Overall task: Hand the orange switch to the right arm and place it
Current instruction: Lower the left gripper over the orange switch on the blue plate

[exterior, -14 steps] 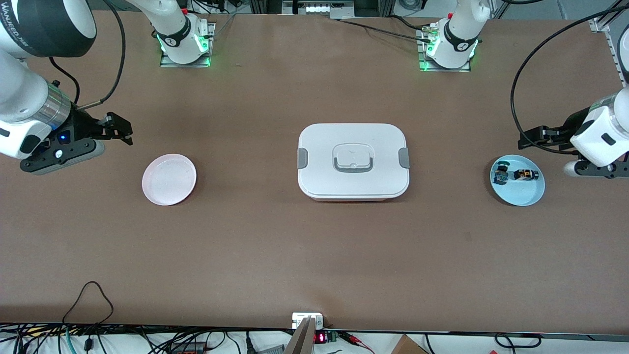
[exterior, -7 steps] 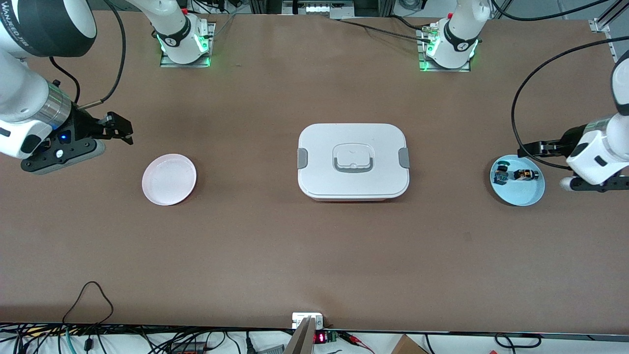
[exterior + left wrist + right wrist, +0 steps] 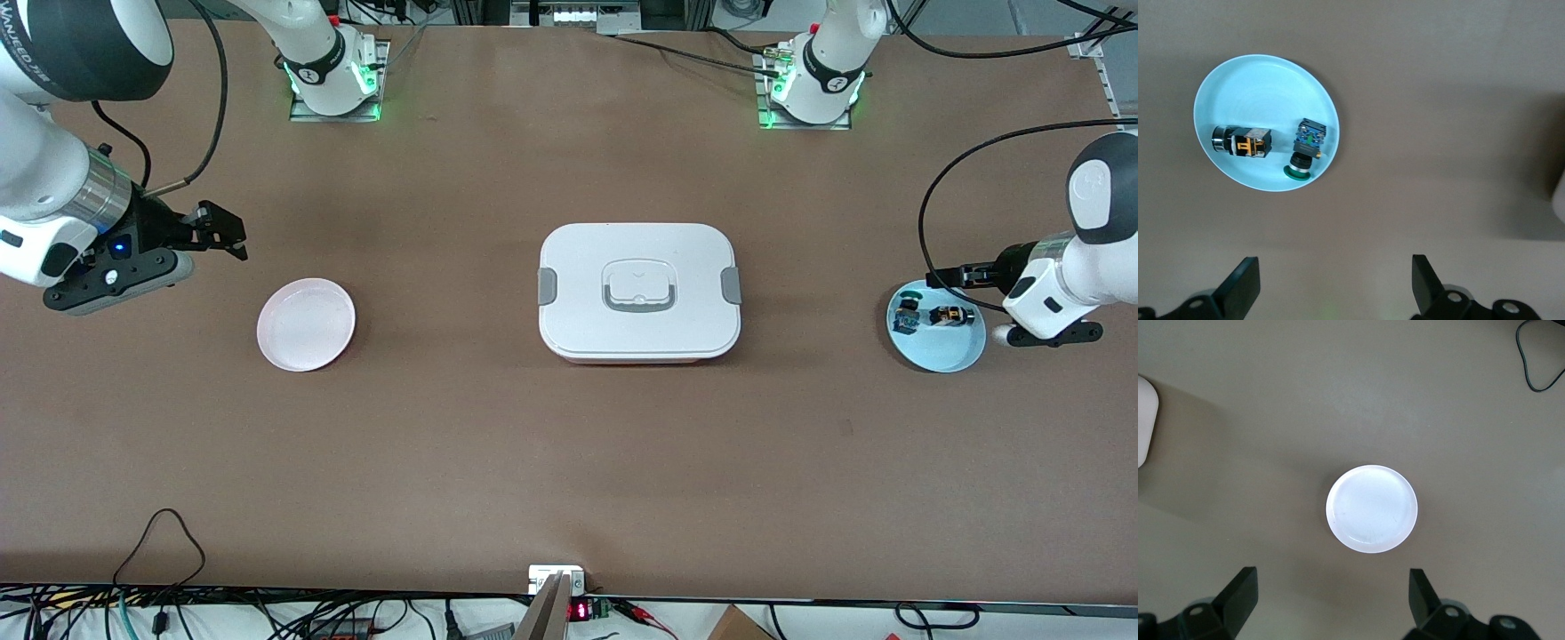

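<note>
The orange switch lies on its side on a light blue plate at the left arm's end of the table, beside a similar piece with a teal top. In the left wrist view the switch and the teal piece lie on the same plate. My left gripper is open and empty in the air over the plate's rim; its jaws stand wide apart. My right gripper is open and empty in the air near the pink plate.
An empty pink plate sits toward the right arm's end and shows in the right wrist view. A closed white lunch box with grey clips stands mid-table. Cables hang along the table's edge nearest the front camera.
My left arm has swung down and its gripper has come in over the blue plate's rim. My right gripper has stayed where it was.
</note>
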Robot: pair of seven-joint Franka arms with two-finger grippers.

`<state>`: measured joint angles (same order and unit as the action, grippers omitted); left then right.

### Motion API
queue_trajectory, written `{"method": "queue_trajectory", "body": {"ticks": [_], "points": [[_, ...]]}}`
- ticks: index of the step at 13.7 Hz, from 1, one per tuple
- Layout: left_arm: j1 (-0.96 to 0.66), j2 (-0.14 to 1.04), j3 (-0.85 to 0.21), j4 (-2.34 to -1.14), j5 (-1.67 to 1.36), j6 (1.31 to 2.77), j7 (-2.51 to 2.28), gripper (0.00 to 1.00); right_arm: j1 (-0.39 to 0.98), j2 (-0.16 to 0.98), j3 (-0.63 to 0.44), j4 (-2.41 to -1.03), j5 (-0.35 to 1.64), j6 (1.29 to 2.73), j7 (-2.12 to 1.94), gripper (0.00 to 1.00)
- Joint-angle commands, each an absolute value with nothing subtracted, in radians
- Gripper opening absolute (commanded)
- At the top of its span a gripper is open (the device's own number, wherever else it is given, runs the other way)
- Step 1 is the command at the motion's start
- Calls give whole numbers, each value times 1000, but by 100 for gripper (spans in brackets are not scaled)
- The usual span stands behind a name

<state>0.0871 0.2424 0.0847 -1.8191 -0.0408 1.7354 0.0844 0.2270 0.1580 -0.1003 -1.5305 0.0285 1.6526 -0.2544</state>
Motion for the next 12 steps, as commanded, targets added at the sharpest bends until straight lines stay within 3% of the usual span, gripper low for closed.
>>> {"method": "queue_trajectory", "body": {"ticks": [1, 6, 12], "points": [[139, 176, 80, -1962, -44, 1851, 164, 100, 222, 153, -98, -1537, 41, 1673, -245, 100], [247, 225, 80, -2032, -43, 1971, 262, 100, 229, 143, -95, -1546, 40, 1667, -215, 100], [265, 287, 80, -2114, -44, 2182, 296, 100, 229, 137, -95, -1559, 48, 1692, -187, 100]]}}
